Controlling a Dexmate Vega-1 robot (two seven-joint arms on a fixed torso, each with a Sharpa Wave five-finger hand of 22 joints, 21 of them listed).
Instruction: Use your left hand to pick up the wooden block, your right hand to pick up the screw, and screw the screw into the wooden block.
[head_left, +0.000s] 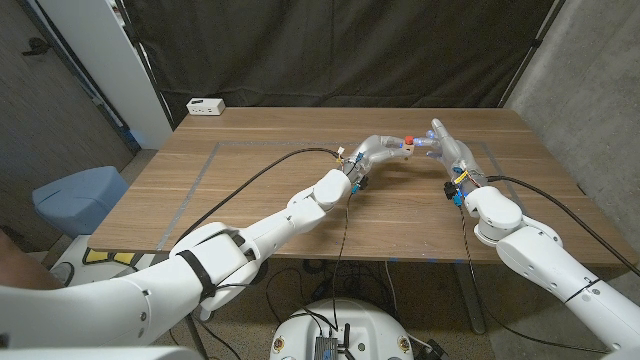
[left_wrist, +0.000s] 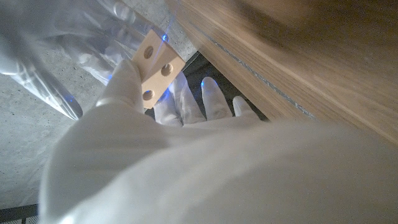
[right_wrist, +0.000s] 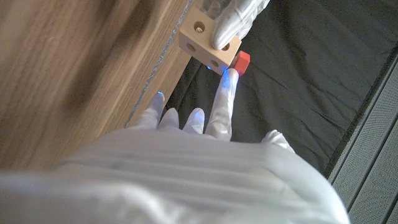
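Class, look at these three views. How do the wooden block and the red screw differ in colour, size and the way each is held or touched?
Colour: the wooden block is pale bare wood with round holes; the screw is red.
Size: the block is clearly larger than the screw's visible red part.
Contact: the left hand grips the block, while the right hand puts a fingertip by the screw at the block's side.
Shared: both are raised above the table.

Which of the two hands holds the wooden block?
The left hand holds the wooden block. The right hand only reaches a finger to the red screw.

Bare table (head_left: 250, 190) around both arms
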